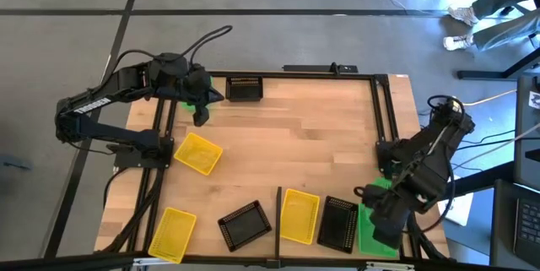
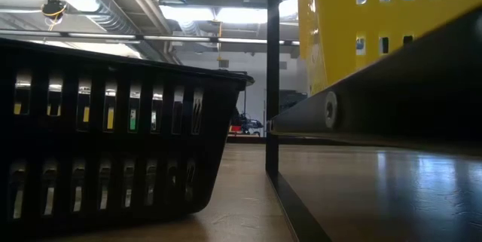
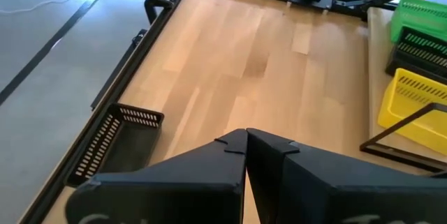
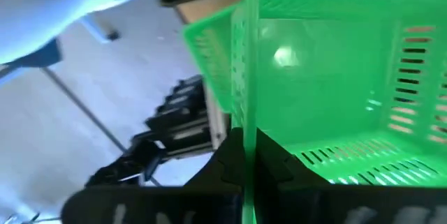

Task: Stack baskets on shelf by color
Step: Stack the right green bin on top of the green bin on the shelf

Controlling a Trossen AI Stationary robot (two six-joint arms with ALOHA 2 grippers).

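Your left gripper [image 1: 201, 117] hung over the table's [image 1: 312, 144] far-left corner with its fingers [image 3: 234, 147] pressed together and nothing between them. A patch of green showed under that arm beside the corner; you could not tell from above what it was. A black basket [image 1: 245, 89] sat at the far edge just beside the gripper, and the left wrist view showed it [image 3: 115, 144] against the dark frame rail.

Your right gripper [image 1: 381, 220] was at the near-right corner, clamped on the wall of a green basket [image 1: 371, 224]. In the right wrist view the fingers [image 4: 230, 158] met on the thin lattice rim of that basket [image 4: 328, 91], which filled most of the view and sat tilted.

Along the near edge, from the left corner, lay a yellow basket [image 1: 172, 235], a black basket [image 1: 245, 224] turned at an angle, a thin black bar [image 1: 278, 212], another yellow basket [image 1: 299, 216], then a black basket [image 1: 339, 221] touching the green one. A third yellow basket [image 1: 198, 153] lay skewed near the left edge, well apart from the near row.

The low view was blocked by a black basket wall [image 2: 113, 166] and a yellow one [image 2: 376, 16], so it added nothing on the grippers.
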